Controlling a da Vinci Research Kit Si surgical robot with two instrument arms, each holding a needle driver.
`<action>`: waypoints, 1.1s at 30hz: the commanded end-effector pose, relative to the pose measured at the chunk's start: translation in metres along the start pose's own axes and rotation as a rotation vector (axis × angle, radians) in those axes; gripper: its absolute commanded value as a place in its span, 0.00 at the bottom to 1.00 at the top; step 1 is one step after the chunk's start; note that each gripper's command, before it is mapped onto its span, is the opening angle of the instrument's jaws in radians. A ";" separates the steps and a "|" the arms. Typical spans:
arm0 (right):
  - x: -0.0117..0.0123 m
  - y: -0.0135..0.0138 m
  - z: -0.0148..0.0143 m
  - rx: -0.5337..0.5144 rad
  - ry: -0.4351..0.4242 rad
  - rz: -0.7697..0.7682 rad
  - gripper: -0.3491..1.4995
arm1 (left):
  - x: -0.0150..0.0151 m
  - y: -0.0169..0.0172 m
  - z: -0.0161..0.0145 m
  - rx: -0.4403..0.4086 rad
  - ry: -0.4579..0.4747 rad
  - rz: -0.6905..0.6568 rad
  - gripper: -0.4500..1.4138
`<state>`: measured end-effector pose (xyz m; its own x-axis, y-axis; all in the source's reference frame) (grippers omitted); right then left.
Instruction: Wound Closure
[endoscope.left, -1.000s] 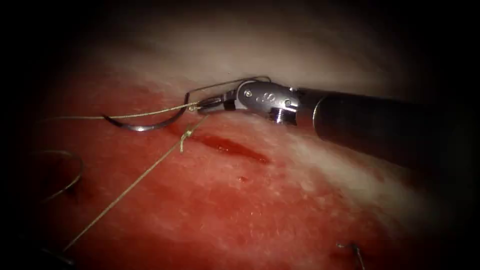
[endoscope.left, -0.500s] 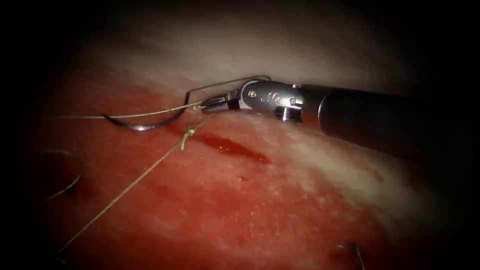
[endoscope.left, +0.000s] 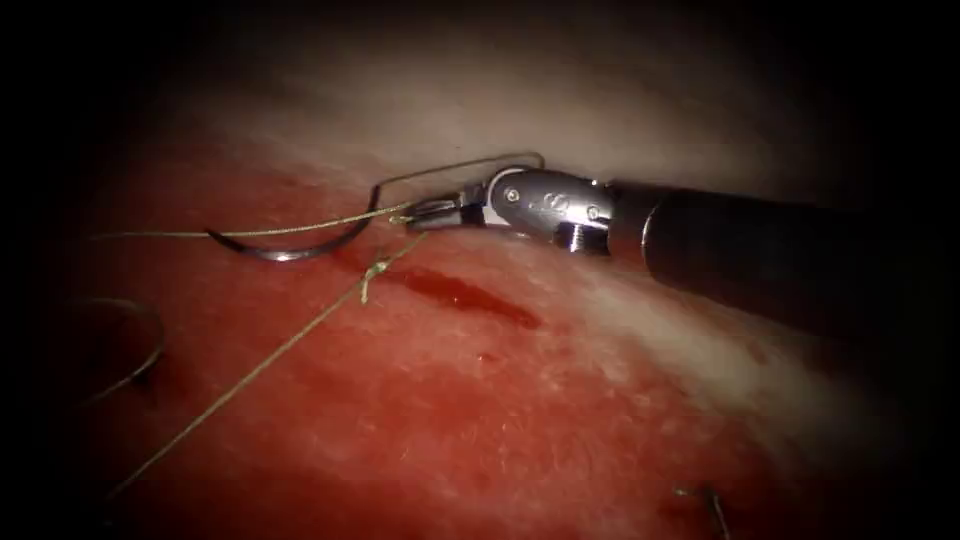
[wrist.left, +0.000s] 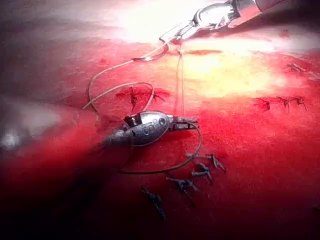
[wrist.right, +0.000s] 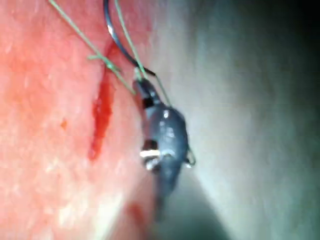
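Endoscope view: the right tool (endoscope.left: 418, 211) comes in from the right with its jaws pressed together, pinching the thread (endoscope.left: 250, 232) just beside the upper end of the cut (endoscope.left: 470, 297). The needle (endoscope.left: 290, 250) is held by neither tool. It lies on the tissue (endoscope.left: 560, 420) to the left of the cut, its tail end near the right tool's tip, and no part of it is seen entering the tissue. A second strand runs taut from the lower left up through a knot (endoscope.left: 371, 270) at the cut's upper end. Red fluid (endoscope.left: 445, 290) pools in the cut. Over the last second the right tool has eased slightly to the right with the strands taut, so the step reads as tightening the thread at the knot. Further tension calls for an even, opposed pull that keeps the knot seated on the cut and leaves the loose needle undisturbed. Left wrist view: the left tool (wrist.left: 192, 121), well apart from the knot, has its jaws together on the end of the taut strand, judged to be pinching the thread. Cut ends of thread (wrist.left: 200, 170) lie near it. Right wrist view: the right tool's closed tip sits just beside the knot, with the needle's curve passing close beyond it.
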<state>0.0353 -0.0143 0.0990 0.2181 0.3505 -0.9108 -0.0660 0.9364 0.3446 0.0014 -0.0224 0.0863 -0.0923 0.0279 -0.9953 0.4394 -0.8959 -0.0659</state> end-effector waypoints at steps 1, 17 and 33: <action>0.0002 -0.0003 0.0007 -0.007 0.019 0.049 0.64 | -0.0005 -0.0003 0.0006 0.008 -0.001 0.005 0.00; 0.0017 -0.0024 -0.0037 -0.090 0.065 0.175 0.92 | 0.0063 -0.0094 0.0005 0.099 0.010 0.107 0.00; 0.0087 -0.0069 -0.0006 -0.138 0.170 0.225 0.78 | 0.0040 -0.0194 0.0041 0.114 0.074 0.157 0.00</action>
<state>0.0360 -0.0180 0.0881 0.0183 0.5398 -0.8416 -0.2331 0.8209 0.5214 -0.0105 -0.0063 0.0834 0.0366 -0.0887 -0.9954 0.3382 -0.9362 0.0959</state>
